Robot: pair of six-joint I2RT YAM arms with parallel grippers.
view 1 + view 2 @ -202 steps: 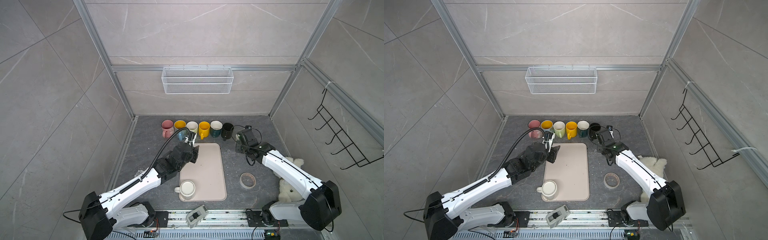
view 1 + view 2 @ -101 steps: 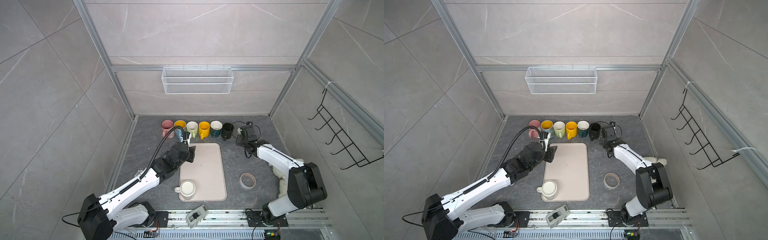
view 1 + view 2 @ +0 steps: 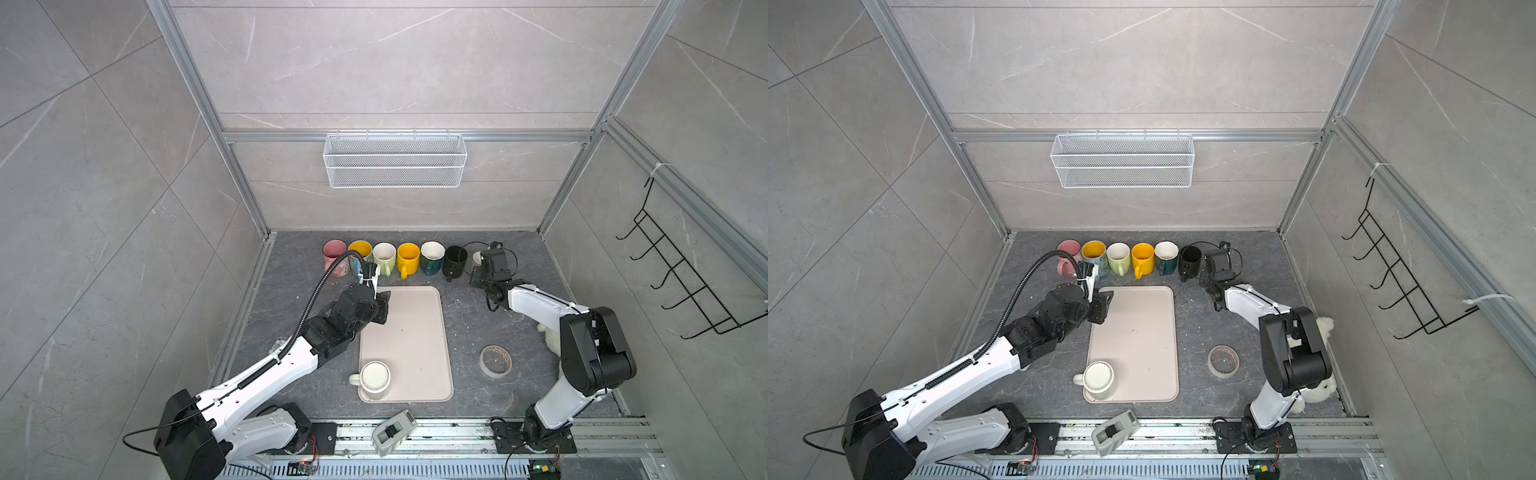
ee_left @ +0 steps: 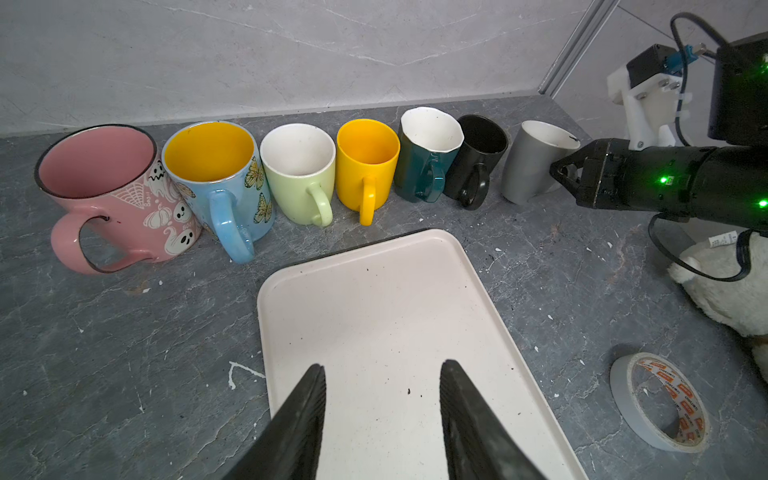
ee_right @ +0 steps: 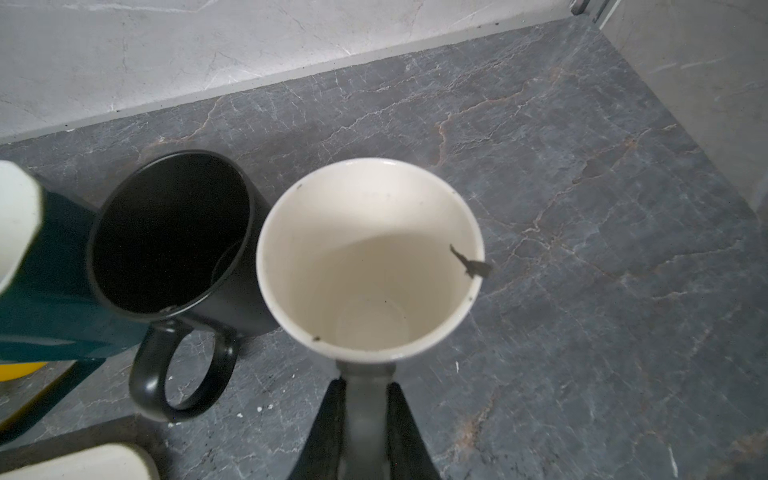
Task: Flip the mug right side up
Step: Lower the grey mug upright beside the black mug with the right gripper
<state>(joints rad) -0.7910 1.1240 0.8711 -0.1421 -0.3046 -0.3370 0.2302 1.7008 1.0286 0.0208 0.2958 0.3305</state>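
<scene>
Grey ceramic mug (image 5: 370, 266), white inside, upright just beside matte black mug (image 5: 174, 232) at row's end; right gripper (image 5: 365, 390) clenched on its handle. Left gripper (image 4: 383, 365) spread, empty, over cream tray (image 4: 374, 299). Both top views mostly hide this mug behind the right wrist.

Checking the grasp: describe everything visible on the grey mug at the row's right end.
The grey mug is matte grey outside, glossy off-white inside, ceramic by its look, flaring from a narrow base to a wide rim. It is mouth up and empty, with a dark chip or smear on the rim. It is last in the row, close beside the black mug; contact is unclear. The right gripper is shut on its grey handle. Whether its base rests on the table cannot be told.
</scene>
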